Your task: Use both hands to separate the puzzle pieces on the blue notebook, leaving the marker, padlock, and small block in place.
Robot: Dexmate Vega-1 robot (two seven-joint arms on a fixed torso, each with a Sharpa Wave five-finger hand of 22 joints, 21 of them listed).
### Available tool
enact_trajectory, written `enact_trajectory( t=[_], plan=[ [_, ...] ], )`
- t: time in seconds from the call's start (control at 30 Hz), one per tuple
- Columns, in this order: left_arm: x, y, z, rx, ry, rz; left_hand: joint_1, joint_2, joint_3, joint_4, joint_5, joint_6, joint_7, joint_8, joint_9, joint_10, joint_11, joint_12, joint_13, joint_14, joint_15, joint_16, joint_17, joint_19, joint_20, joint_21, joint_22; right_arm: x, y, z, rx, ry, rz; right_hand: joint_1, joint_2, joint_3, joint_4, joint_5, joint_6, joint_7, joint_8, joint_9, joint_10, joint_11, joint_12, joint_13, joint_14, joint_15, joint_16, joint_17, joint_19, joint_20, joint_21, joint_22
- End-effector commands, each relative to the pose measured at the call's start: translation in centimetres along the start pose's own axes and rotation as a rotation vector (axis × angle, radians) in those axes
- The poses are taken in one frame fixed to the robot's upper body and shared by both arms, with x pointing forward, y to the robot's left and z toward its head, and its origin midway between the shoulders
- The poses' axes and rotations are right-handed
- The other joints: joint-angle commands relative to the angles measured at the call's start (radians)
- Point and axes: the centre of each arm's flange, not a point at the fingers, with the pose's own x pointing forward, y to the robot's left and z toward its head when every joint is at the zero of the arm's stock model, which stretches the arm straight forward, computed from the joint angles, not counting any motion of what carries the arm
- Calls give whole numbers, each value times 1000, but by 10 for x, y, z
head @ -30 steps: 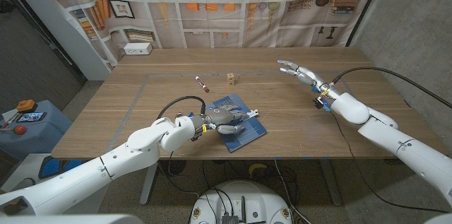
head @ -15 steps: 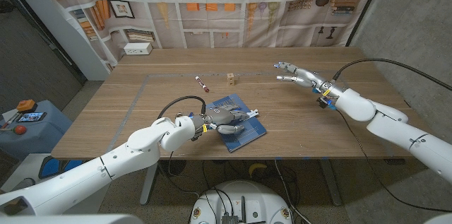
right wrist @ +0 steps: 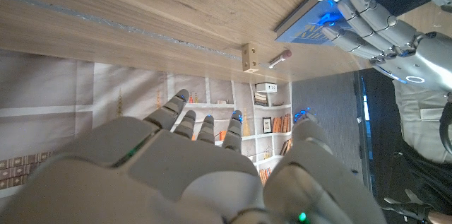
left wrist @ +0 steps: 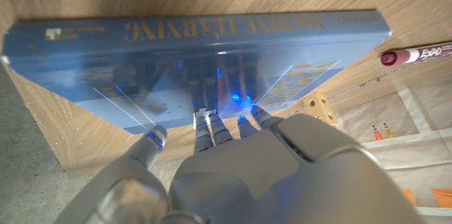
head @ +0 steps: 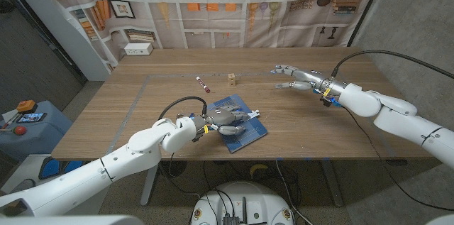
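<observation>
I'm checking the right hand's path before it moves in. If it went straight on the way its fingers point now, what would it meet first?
Probably the small wooden block: the right hand points across the table toward it, open and apparently above the surface, so it might pass over.

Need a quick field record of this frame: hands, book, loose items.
left hand: rests on the blue notebook, fingers spread over its cover
right hand: open, in the air over the table, holding nothing
blue notebook: lying flat near the table's front edge
red-capped marker: lying on the table behind the notebook, untouched
small wooden block: beside the marker, apart from it
wooden table: bears all of these
padlock, puzzle pieces: cannot tell
</observation>
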Motion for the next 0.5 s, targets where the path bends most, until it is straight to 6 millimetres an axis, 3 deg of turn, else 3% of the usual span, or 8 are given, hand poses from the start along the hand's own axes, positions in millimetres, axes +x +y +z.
enact_trajectory(
  t=[0.03, 0.5],
  plan=[
    [-1, 0, 1, 2, 8, 9, 12, 96, 3, -9, 1, 8, 1, 8, 6, 12, 0, 6, 4, 3, -125, 0, 2, -100, -80, 5, 2, 1, -10, 16, -93, 48, 116, 49, -17, 21, 2, 15, -17, 0, 4, 7, -36, 14, 0, 3, -19, 30, 3, 0, -3, 24, 4, 3],
    [-3, 0, 2, 0, 18, 14, 16, 96, 9, -16, 1, 18, 2, 9, 6, 23, 0, 7, 5, 13, -125, 0, 2, -93, -79, 6, 2, 6, -15, 44, -237, 92, 181, 131, -54, 41, 3, 35, -35, -10, 11, 12, -92, 27, 3, 6, -48, 86, 4, 3, -17, 80, 4, 4]
  ],
)
